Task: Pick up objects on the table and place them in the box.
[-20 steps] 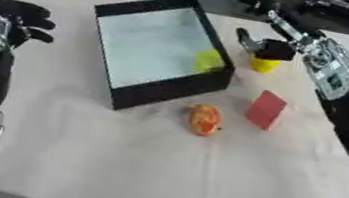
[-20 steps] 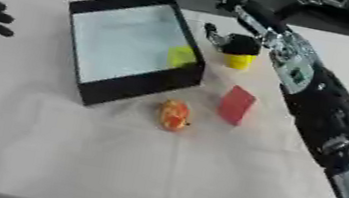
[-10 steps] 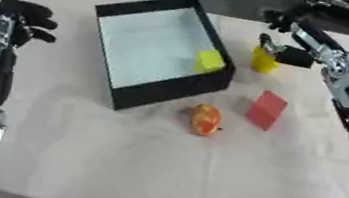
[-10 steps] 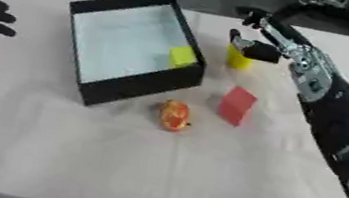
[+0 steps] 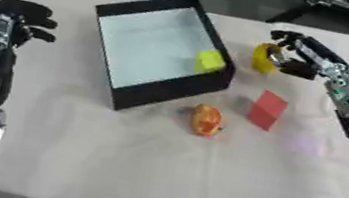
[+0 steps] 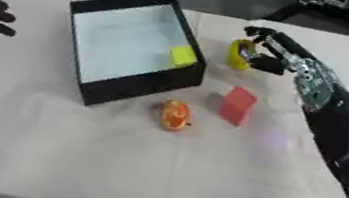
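— Three things sit outside the box (image 5: 160,88) right now: a yellow cup (image 5: 264,58), a red block (image 5: 266,110) and an orange ball (image 5: 206,120). One yellow cube (image 5: 209,60) already lies inside, against the box's right wall.

— And the right hand (image 5: 302,55) is on the cup?

— Right by it. The cup is toward the far right part of the table (image 5: 157,169), just right of the box's front right corner, and the fingers are open at its right side with the thumb coming in low. It reads as a reach for the cup, though I can't see whether the cup is off the cloth.

— How will it handle?

— My guess is light and stiff, a small plastic thing. Smooth sides, so it could slip or roll in the hand if tilted. Holding it across the middle of the wall, thumb opposite the fingers, looks the safest.

— And the others?

— The block sits flat on one face near the box's front right corner; flat faces, easy to pinch across, probably light foam or wood. The ball, just before the box's front wall, is round and may roll away on a nudge, so come from above.

— Left hand (image 5: 16,19)?

— Idle at the table's left edge, fingers curled, holding nothing.
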Robot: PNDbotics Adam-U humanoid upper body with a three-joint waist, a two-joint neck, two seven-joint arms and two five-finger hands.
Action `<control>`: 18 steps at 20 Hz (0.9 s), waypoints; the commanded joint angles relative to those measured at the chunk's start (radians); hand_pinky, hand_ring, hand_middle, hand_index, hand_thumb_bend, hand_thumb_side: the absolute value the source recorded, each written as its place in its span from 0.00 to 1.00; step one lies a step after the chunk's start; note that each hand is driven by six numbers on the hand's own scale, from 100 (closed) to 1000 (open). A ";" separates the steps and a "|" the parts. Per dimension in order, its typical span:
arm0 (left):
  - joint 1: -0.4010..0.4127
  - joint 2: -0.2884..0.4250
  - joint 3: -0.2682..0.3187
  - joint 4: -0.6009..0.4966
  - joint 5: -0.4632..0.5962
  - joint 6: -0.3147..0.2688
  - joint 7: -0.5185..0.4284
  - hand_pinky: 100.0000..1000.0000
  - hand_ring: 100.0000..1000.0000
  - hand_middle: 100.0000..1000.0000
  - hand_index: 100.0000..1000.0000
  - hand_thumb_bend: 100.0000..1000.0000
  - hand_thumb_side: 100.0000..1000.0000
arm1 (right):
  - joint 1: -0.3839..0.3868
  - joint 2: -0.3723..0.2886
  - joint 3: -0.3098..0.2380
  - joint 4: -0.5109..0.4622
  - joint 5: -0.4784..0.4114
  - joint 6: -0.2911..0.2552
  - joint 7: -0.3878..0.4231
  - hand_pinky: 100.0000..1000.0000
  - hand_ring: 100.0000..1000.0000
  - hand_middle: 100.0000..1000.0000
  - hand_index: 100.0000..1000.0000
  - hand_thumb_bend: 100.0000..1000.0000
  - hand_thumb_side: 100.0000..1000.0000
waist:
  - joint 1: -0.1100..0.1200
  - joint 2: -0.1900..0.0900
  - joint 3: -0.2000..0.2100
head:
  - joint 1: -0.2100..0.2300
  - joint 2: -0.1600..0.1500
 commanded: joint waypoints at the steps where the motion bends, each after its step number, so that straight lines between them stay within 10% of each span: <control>1: -0.014 0.010 0.005 -0.024 0.001 -0.001 0.004 0.53 0.59 0.56 0.62 0.00 0.87 | -0.013 -0.022 -0.007 0.010 0.039 0.003 0.024 0.86 0.86 0.85 0.94 0.00 0.81 | -0.009 0.002 -0.001 | 0.003 -0.002; 7: -0.014 0.009 0.005 -0.025 0.002 -0.001 0.004 0.53 0.59 0.56 0.62 0.00 0.87 | -0.020 -0.008 -0.007 0.024 0.093 -0.011 0.072 0.86 0.85 0.79 0.88 0.00 0.59 | -0.009 0.002 -0.001 | 0.004 -0.002; 10: -0.014 0.009 0.005 -0.025 0.001 -0.001 0.003 0.53 0.59 0.56 0.62 0.00 0.87 | -0.021 -0.007 -0.009 0.022 0.118 -0.019 0.084 0.85 0.83 0.69 0.79 0.00 0.16 | -0.009 0.002 -0.001 | 0.004 -0.002; 18: -0.014 0.009 0.005 -0.024 0.001 -0.001 0.003 0.53 0.59 0.56 0.62 0.00 0.88 | -0.021 -0.005 -0.023 -0.001 0.150 -0.012 -0.091 0.78 0.68 0.33 0.43 0.00 0.11 | -0.009 0.001 -0.003 | 0.006 -0.002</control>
